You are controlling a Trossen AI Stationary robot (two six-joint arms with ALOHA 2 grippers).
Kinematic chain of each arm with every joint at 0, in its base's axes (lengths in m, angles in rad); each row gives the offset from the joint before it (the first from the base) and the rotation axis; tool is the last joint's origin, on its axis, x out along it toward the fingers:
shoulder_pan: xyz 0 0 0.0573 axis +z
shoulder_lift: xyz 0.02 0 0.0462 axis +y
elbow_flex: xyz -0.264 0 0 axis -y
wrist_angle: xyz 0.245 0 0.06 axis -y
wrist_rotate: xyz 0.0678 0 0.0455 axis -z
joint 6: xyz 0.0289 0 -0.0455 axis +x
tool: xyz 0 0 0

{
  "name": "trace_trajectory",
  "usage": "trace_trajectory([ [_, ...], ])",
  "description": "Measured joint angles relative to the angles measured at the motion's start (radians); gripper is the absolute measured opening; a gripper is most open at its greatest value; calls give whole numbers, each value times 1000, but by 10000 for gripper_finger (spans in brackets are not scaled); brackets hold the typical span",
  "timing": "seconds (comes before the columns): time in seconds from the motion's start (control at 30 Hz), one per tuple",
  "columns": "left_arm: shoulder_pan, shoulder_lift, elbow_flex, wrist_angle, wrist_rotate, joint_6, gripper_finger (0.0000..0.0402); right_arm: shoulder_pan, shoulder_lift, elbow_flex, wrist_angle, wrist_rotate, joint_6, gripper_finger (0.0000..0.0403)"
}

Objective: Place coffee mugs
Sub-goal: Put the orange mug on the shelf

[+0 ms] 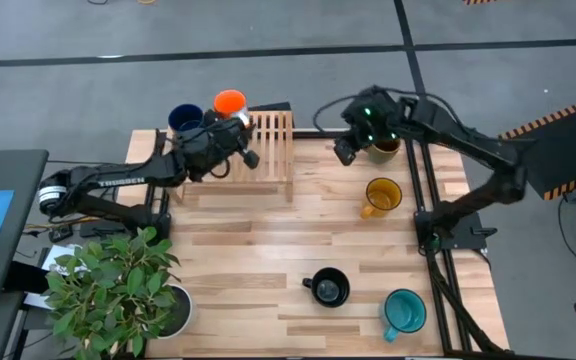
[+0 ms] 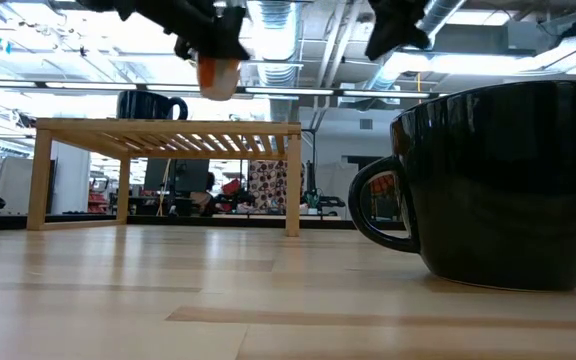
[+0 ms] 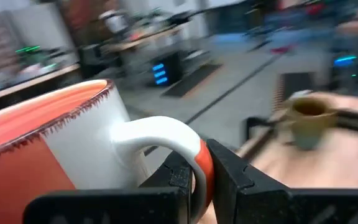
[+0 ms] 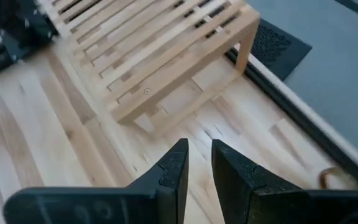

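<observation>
Black mug (image 2: pixel 513 185) looming closest on the table, left gripper (image 3: pixel 197 180) pinching the orange mug (image 1: pixel 230 102) by its handle above the rack (image 1: pixel 268 140), right gripper (image 4: pixel 197 165) hovering empty, fingers barely apart.

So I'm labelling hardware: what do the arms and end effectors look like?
Both arms are dark, jointed links. The left arm bears white lettering and a pale base joint; the right arm shows green lights at its wrist. Each end effector has two black angular fingers.

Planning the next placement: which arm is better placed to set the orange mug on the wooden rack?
Left. Its gripper grips the orange mug by the handle above the wooden rack; the right gripper holds nothing.
</observation>
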Motion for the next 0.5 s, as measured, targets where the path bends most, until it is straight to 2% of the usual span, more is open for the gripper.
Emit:
trace_trajectory([
  [0.1,3,63,0,27,-60,-1,13,13,-81,-155,130,-2,72,97],
  [0.2,0,134,0,66,-140,2,13,37,-128,-238,188,-4,123,97],
  [0.33,-2,198,0,175,-258,21,13,90,-145,-268,206,-3,145,97],
  [0.5,-4,241,0,183,-391,18,13,145,-138,-269,208,-3,164,97],
])
